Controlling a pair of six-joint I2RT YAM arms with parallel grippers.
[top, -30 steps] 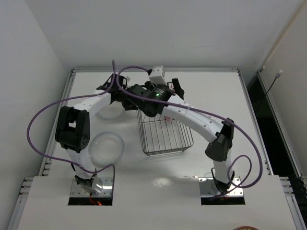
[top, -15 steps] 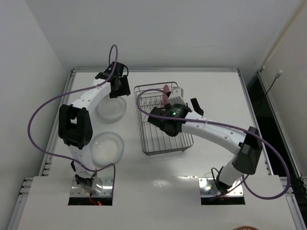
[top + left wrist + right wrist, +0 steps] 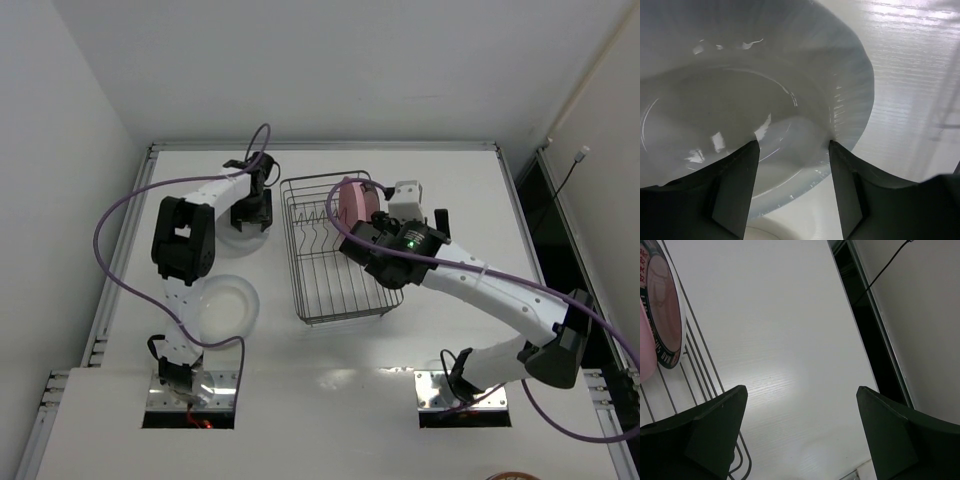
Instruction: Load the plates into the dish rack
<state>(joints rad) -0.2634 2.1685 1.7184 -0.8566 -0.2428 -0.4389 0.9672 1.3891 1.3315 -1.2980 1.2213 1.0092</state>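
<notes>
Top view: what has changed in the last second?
The right gripper backed off the dish rack to its right, open, leaving the pink plate standing in it. The left gripper drew left from the rack to the far translucent plate, open. The rack and the near translucent plate stayed put.

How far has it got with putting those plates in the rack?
About halfway. Done: the pink plate and the patterned plate stand upright in the dish rack. In hand: the left hand, open, sits at the rim of a translucent plate on the table, not gripping it; the right hand is open and empty. Left: that plate and the other translucent plate, lying flat.
</notes>
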